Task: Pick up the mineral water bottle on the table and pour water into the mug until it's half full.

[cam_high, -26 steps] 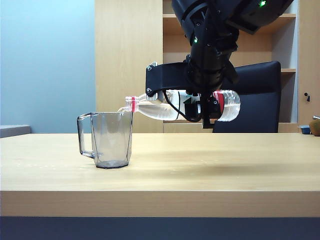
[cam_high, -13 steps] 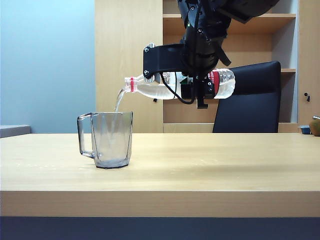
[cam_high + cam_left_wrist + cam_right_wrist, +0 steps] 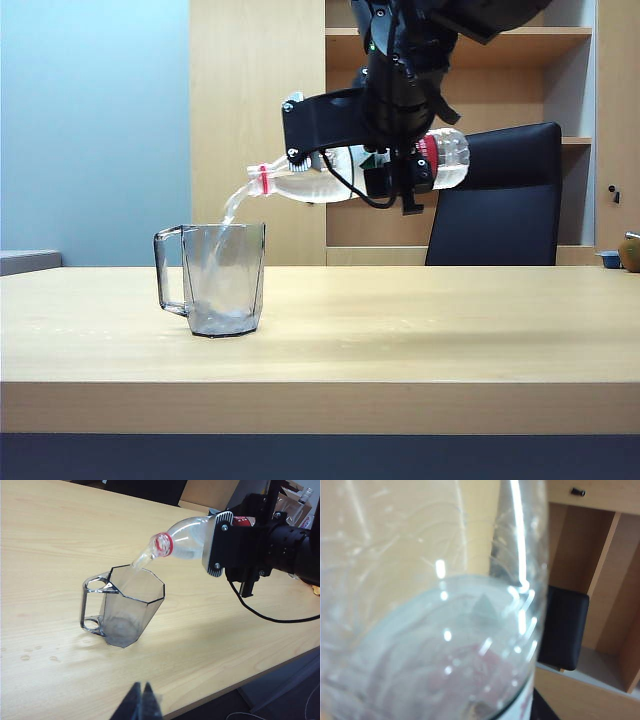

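Note:
My right gripper is shut on the mineral water bottle, holding it nearly level above the table with its red-ringed neck tipped down to the left. A thin stream of water runs from the mouth into the clear faceted mug, which stands upright with its handle to the left and a little water at the bottom. The left wrist view shows the bottle, the mug and my left gripper, shut and empty, low near the table's edge. In the right wrist view the bottle fills most of the picture.
A black office chair and wooden shelving stand behind the table. A few water drops lie on the table beside the mug. The table's front edge runs across the foreground.
The right gripper has lifted the bottle and tipped its neck further down. Water now streams into the mug, where a second ago the mouth rested near the rim.

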Motion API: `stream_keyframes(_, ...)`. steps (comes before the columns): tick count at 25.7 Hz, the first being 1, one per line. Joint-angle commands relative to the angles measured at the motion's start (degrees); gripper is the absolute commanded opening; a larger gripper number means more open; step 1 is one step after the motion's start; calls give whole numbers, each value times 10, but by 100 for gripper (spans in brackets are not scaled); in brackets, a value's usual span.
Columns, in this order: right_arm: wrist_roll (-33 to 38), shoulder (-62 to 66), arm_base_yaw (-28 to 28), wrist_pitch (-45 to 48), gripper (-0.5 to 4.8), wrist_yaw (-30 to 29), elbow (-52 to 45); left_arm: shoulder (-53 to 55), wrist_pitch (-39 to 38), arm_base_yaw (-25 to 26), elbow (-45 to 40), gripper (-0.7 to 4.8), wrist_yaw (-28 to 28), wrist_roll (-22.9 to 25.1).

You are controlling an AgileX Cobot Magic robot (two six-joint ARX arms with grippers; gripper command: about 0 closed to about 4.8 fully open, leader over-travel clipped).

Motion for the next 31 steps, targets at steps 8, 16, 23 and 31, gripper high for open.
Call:
stream_keyframes(8,-17,-9,14,22,305,8,5,0,5,0,3,-6,-2,2)
stream_keyframes(16,-42,-9,14,21,305,25,5,0,4,0,3,-6,-2,2)
stream_keyframes(23,-43,-9,17,21,305,25,5,0,4,0,3,-6,-1,2)
stream_keyframes(31,47,-9,18,-24,305,20,5,0,5,0,3,-6,-2,2)
